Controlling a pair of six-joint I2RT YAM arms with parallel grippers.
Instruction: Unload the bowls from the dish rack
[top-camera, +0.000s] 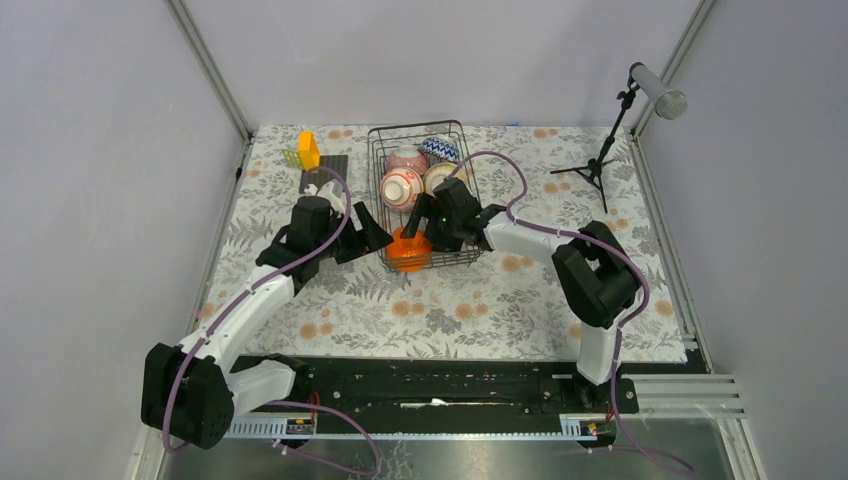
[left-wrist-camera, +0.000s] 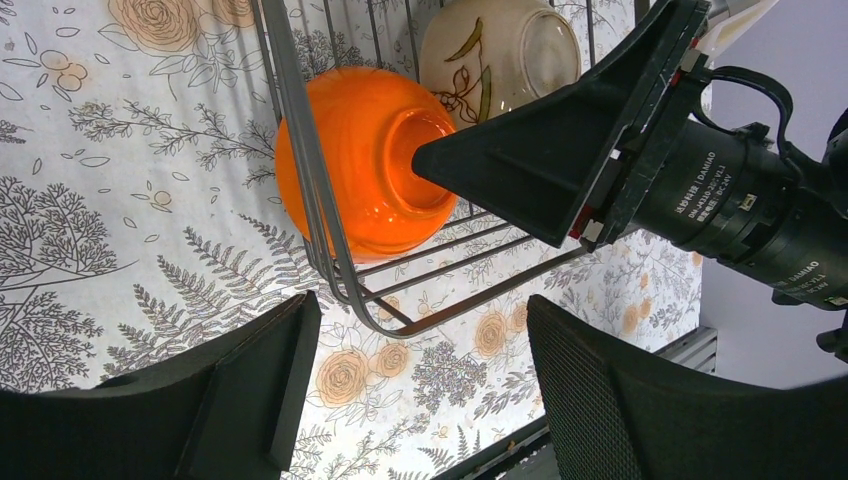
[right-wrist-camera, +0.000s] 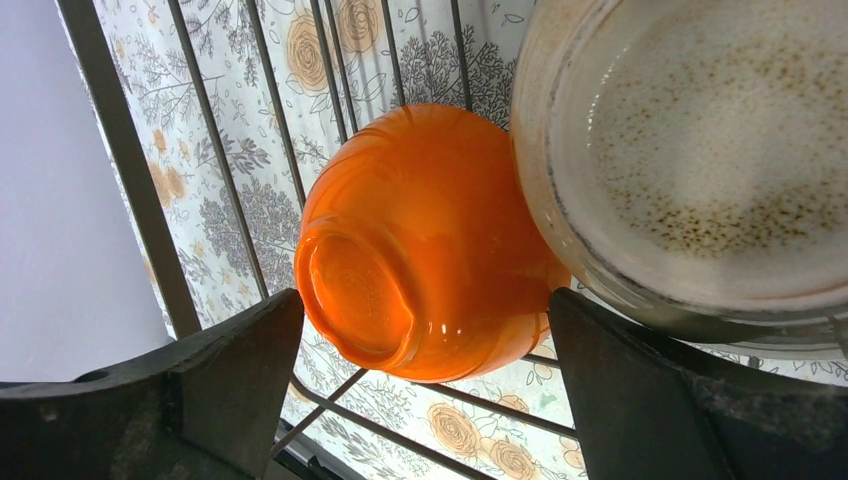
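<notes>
Orange bowl (top-camera: 408, 250) lies tipped over, foot showing, in the 7 o'clock corner of the dish rack (left-wrist-camera: 300, 130) on the table (top-camera: 500, 300), pressed against a speckled cream bowl (right-wrist-camera: 700, 150). We see the right jaws wide open astride it, gripping nothing. The left jaws hover open and empty at its 9 o'clock, outside the wire. We judge it glazed, hard, slick and chippable. Pinch its wall at the rim, not the round belly.
</notes>
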